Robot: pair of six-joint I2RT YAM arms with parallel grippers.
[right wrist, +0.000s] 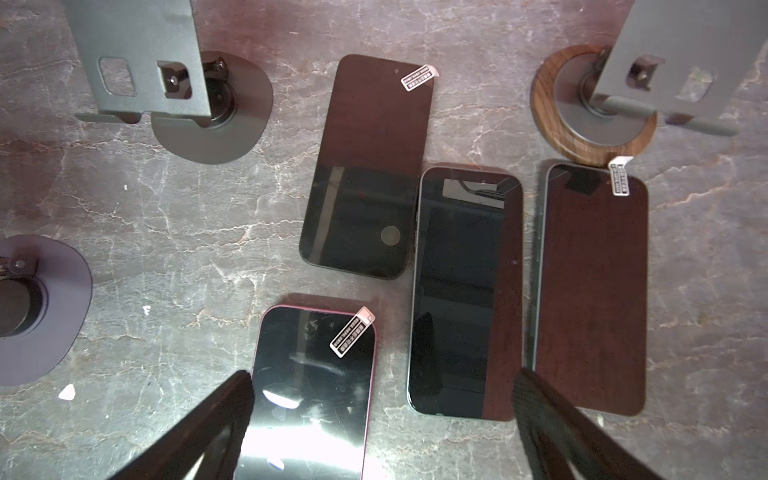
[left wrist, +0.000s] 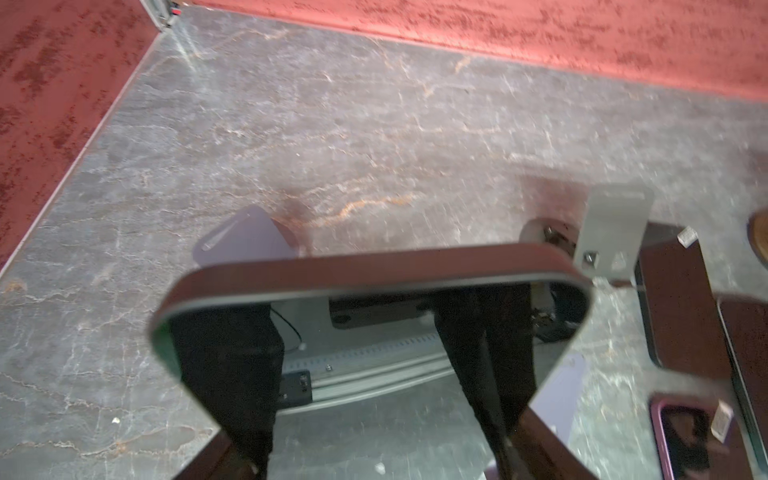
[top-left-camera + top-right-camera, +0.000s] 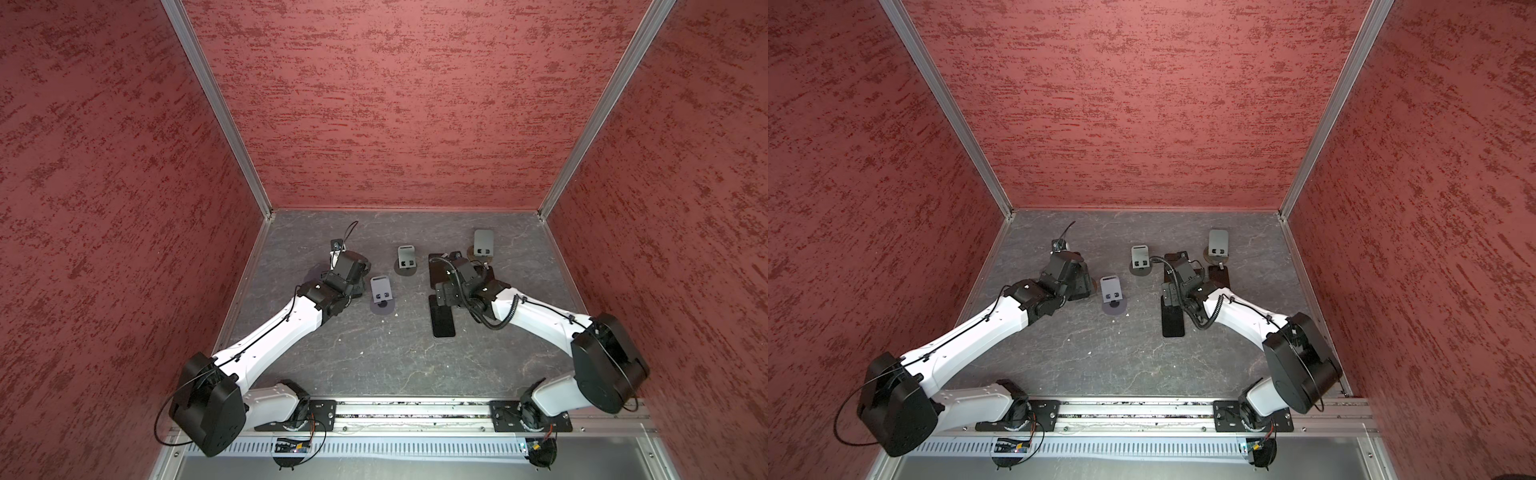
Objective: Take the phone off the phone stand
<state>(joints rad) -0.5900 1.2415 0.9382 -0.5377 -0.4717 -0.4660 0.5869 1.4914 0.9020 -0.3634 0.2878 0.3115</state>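
The left end effector [image 2: 365, 365] is clenched on the phone [image 2: 374, 270], gripping it across its two long sides. In the left wrist view the glass tilts toward the camera and mirrors the robot's base rail. A lilac plate [image 2: 245, 245] pokes out behind the phone's far edge; whether the phone touches it I cannot tell. In both top views this wrist hangs over the left rear of the desk [image 3: 374, 365], just left of the lilac-based stand [image 3: 381, 291], and hides the phone beneath it.

The right end effector [image 1: 384, 380] is released – fingers spread wide, holding nothing. It hovers above four phones lying flat with screens up: a pink-cased phone [image 1: 311, 395] directly below, a dark phone [image 1: 365, 166] beyond it, and a black-framed phone [image 1: 465, 291] just beside a sticker-tagged phone [image 1: 590, 282]. Two stands flank them at the far side – a grey-based stand [image 1: 141, 62] and a wood-ringed stand [image 1: 665, 50]
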